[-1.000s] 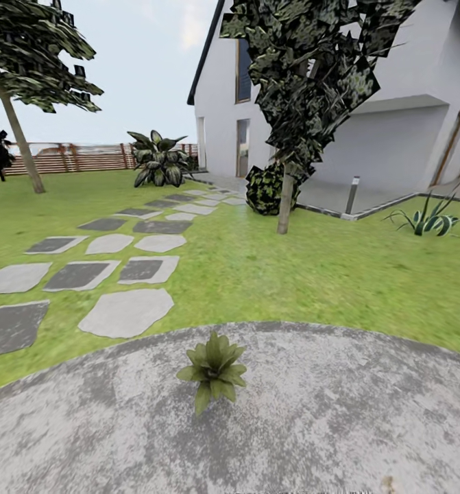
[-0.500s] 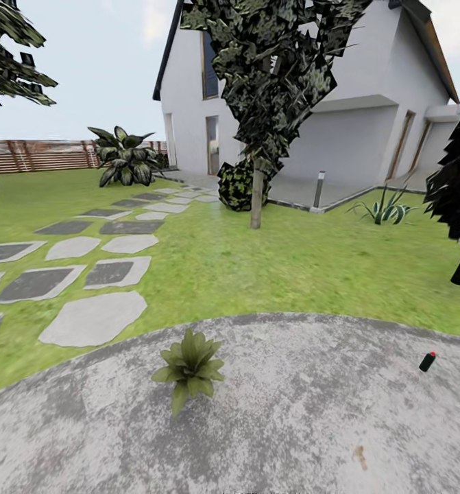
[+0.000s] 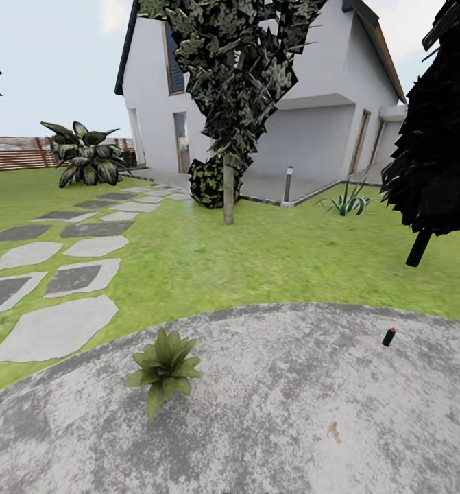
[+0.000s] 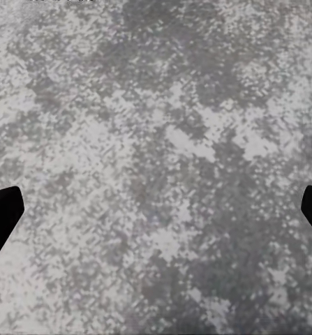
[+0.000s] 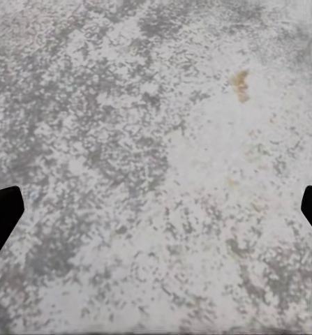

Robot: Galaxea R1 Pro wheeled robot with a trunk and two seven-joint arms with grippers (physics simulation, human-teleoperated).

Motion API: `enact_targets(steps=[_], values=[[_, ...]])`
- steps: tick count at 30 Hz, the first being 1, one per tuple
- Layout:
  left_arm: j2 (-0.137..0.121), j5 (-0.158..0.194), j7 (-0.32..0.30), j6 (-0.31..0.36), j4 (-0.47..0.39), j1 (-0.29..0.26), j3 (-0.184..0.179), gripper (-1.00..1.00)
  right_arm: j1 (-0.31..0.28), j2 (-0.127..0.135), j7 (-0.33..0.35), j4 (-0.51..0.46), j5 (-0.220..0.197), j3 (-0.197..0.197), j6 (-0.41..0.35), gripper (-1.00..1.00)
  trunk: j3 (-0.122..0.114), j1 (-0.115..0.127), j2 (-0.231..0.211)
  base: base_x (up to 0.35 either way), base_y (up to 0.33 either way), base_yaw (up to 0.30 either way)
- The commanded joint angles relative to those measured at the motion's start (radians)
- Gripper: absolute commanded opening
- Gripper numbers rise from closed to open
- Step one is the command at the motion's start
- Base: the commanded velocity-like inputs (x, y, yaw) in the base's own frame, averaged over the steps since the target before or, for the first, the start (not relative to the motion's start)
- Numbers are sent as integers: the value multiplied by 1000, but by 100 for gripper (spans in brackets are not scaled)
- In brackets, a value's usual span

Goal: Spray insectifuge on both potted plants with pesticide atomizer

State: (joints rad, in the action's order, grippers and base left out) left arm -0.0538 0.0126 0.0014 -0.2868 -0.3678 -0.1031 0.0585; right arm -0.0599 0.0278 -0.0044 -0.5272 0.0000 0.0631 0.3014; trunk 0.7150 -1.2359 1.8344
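Observation:
The pesticide atomizer [image 3: 389, 336], a slim dark bottle with a red top, stands tilted on the round grey patio [image 3: 291, 412] at its far right. One potted plant [image 3: 162, 367], a low rosette of pointed green leaves, sits on the patio at the near left; its pot is hidden by the leaves. The second potted plant is out of view. My left gripper [image 4: 156, 209] is open, its dark fingertips [image 4: 2, 209] at the picture's edges over bare paving. My right gripper [image 5: 156, 209] is open too, over paving with a small brown stain [image 5: 240, 84].
Stepping stones [image 3: 55, 329] cross the lawn at the left toward a white house [image 3: 312, 103]. A tree trunk [image 3: 228, 192] stands mid-lawn, a dark tree [image 3: 432, 137] at the right. A grey bollard lamp [image 3: 288, 184], an agave clump [image 3: 346, 202], a broad-leaved shrub [image 3: 86, 152] and a slatted fence [image 3: 14, 154] lie beyond.
The whole head view has swung to the right: the plant and stones slid left, the atomizer came in from the right edge, and the dark tree at the right appeared.

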Motion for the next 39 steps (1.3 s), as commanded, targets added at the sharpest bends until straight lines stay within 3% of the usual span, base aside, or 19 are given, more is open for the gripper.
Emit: enact_targets(steps=[1, 12, 20, 39], values=[[0, 1, 0, -3, 0, -1, 1, 100, -1, 0, 0, 1, 0, 1, 3, 100, 5, -4, 8, 0, 0, -276], [-4, 1, 0, -3, 0, -1, 3, 100, -1, 0, 0, 1, 0, 1, 3, 100, 45, -46, 85, 0, 0, -276], [-2, 0, 0, -3, 1, -1, 38, 100, -1, 0, 0, 2, 1, 0, 3, 100, 75, -77, 141, 0, 0, -277], [-1, -4, -3, -3, 1, -1, 38, 100, -1, 0, 0, 1, 1, 1, 4, 100, 145, -149, 274, 0, 0, -277]])
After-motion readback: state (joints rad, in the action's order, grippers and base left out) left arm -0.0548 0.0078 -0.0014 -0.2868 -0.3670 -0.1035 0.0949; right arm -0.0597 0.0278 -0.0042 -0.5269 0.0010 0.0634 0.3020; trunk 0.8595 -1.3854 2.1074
